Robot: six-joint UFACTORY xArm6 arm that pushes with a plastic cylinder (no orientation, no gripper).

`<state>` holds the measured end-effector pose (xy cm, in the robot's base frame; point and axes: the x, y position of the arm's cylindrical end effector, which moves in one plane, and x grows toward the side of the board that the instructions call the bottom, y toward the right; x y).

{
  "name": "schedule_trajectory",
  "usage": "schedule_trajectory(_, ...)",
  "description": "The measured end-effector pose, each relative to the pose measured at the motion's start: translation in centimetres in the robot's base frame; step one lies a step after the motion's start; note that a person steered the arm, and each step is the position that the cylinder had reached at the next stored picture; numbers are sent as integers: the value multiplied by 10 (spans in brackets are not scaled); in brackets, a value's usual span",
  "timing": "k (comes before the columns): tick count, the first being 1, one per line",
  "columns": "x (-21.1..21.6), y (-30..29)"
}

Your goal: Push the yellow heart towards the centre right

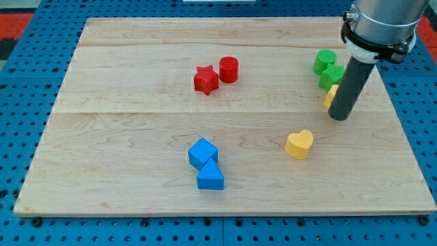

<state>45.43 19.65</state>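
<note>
The yellow heart [299, 144] lies on the wooden board [136, 137], right of centre and towards the view's bottom. My tip [339, 117] is at the lower end of the dark rod, up and to the right of the heart, apart from it. The rod stands right in front of a second yellow block [330, 96] and hides most of it, so its shape cannot be made out.
Two green blocks [326, 61] [332, 76] sit close together just above the rod's end. A red star [205, 79] and a red cylinder [229, 70] sit near the top centre. A blue cube [203, 152] and a blue triangular block [210, 177] sit at the bottom centre.
</note>
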Motion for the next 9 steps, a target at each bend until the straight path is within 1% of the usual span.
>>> schedule_trajectory(1,27,23)
schedule_trajectory(2,127,6)
schedule_trajectory(3,114,-79)
schedule_trajectory(4,72,-82)
schedule_trajectory(5,62,-77)
schedule_trajectory(6,49,-120)
schedule_trajectory(7,30,-79)
schedule_trajectory(8,29,-31)
schedule_trajectory(9,57,-59)
